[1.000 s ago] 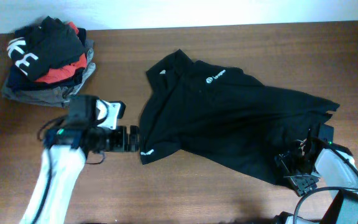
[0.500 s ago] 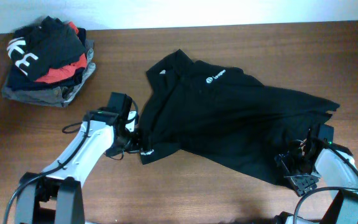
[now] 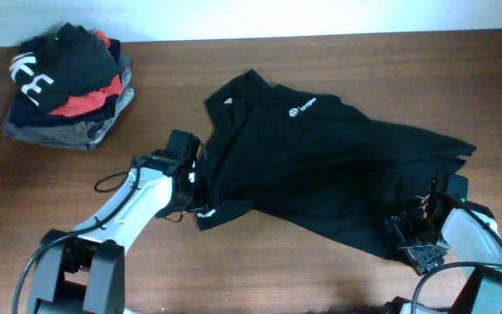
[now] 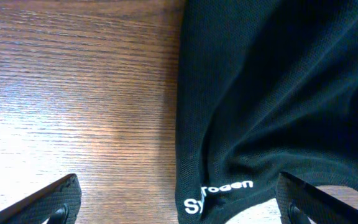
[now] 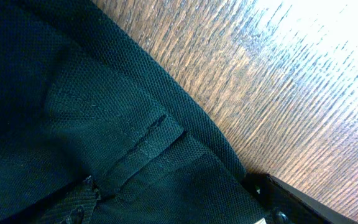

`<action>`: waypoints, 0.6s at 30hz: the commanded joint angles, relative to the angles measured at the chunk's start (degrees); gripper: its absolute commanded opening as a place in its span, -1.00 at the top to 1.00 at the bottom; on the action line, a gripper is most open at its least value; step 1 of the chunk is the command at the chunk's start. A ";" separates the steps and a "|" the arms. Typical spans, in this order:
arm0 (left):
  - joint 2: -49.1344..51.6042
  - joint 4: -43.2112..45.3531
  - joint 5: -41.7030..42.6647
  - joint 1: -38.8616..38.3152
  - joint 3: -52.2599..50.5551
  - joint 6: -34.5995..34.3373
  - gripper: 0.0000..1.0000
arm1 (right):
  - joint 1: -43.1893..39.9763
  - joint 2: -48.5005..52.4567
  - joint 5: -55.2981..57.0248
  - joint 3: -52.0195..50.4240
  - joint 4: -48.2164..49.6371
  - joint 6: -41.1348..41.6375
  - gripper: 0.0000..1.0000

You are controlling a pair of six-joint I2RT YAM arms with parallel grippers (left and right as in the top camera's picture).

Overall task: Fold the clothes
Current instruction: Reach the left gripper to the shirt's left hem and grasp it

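The black top [image 3: 338,174] lies crumpled and unfolded across the middle and right of the wooden surface [image 3: 260,262], its small white round logo [image 3: 294,112] facing up. The left gripper [image 3: 197,187] sits at the top's lower left edge, its fingers [image 4: 51,200] spread wide on either side of the white lettering [image 4: 219,193]. The right gripper [image 3: 417,235] is at the lower right hem with its fingers spread. A pile of folded clothes [image 3: 64,87] rests well apart in the far left corner.

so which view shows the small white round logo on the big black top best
Overhead: the small white round logo sits in plain sight on the large black soft-fabric top. The left wrist view shows only white lettering at the top's edge; the right wrist view only a stitched hem.
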 commanded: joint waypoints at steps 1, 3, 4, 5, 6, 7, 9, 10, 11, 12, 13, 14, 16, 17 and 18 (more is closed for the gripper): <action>0.48 0.15 -0.42 -0.13 0.52 -0.90 -0.98 | 0.37 2.73 2.45 -1.99 1.70 0.90 -0.77; 0.59 0.26 -0.44 -0.13 0.50 -0.90 -0.98 | 0.37 2.73 2.45 -1.99 1.70 0.90 -0.77; 0.74 0.35 -0.42 -0.13 0.48 -0.92 -0.98 | 0.37 2.73 2.45 -1.99 1.68 0.90 -0.77; 0.85 0.37 -0.39 -0.13 0.44 -0.94 -0.90 | 0.37 2.73 2.45 -1.99 1.68 0.90 -0.77; 1.05 0.39 -0.42 -0.13 0.37 -0.92 -0.86 | 0.37 2.73 2.45 -1.99 1.70 0.90 -0.77; 1.25 0.39 -0.42 -0.13 0.31 -0.92 -0.82 | 0.37 2.73 2.45 -1.99 1.70 0.90 -0.77; 1.70 0.31 -0.39 -0.13 0.13 -0.94 -0.61 | 0.37 2.73 2.45 -1.99 1.70 0.90 -0.77; 1.97 0.31 -0.37 -0.13 0.09 -0.94 -0.55 | 0.37 2.73 2.45 -1.99 1.68 0.90 -0.77; 2.23 0.31 -0.35 -0.13 0.09 -0.96 -0.55 | 0.37 2.73 2.45 -1.99 1.68 0.90 -0.77; 2.54 0.33 -0.35 -0.13 0.09 -0.96 -0.54 | 0.37 2.73 2.45 -1.99 1.66 0.90 -0.77; 2.80 0.35 -0.37 -0.13 0.09 -0.98 -0.55 | 0.37 2.73 2.45 -1.99 1.64 0.90 -0.77; 3.02 0.35 -0.37 -0.13 0.09 -0.96 -0.55 | 0.37 2.73 2.45 -1.99 1.55 0.90 -0.77; 3.58 0.37 -0.37 -0.13 0.09 -0.96 -0.55 | 0.37 2.73 2.45 -1.99 1.55 0.90 -0.77; 3.93 0.37 -0.37 -0.13 0.09 -0.96 -0.55 | 0.37 2.73 2.45 -1.97 1.55 0.90 -0.77; 4.31 0.35 -0.42 -0.13 0.09 -0.94 -0.55 | 0.37 2.73 2.45 -1.99 1.55 0.90 -0.77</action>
